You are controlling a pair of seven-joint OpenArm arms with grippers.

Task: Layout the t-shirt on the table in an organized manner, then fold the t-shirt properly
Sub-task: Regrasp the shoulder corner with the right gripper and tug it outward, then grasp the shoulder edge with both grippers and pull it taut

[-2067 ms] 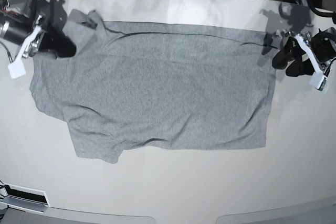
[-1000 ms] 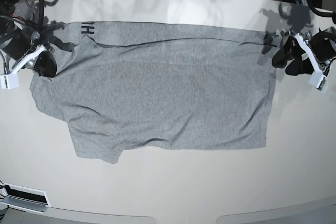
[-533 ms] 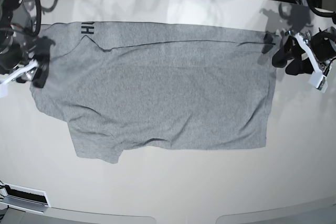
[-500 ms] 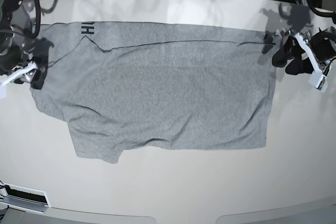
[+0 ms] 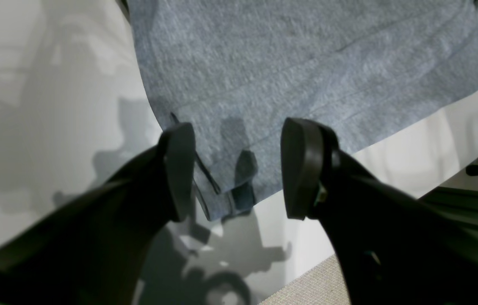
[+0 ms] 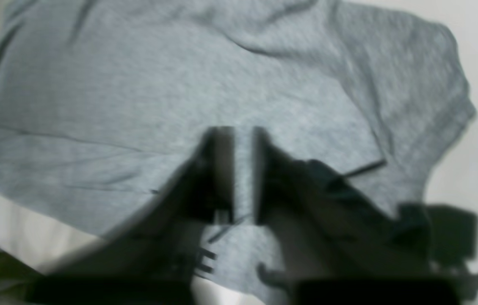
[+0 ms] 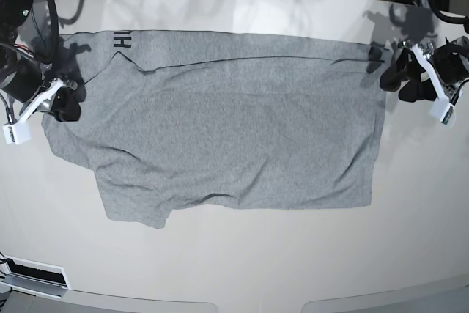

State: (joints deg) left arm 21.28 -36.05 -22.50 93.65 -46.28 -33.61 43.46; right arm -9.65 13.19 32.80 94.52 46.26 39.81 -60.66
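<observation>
While the table (image 7: 234,269) takes up nearly the whole base view, white and glossy, the t-shirt (image 7: 234,122) lies spread flat across its middle, plain grey side up. Its long axis runs side to side in that view, hem end toward the left gripper (image 7: 401,77), sleeves and shoulders toward the right gripper (image 7: 67,104). Black letters show on a folded-over strip at the far edge near the right arm. The left gripper hangs just off the shirt's far hem corner (image 5: 222,203), jaws spread wide, nothing between them, cloth below. The right gripper (image 6: 243,169) sits at the shirt's sleeve-side edge, jaws drawn narrow with only a slit showing; wrist view blurred, can't tell if fabric is pinched.
</observation>
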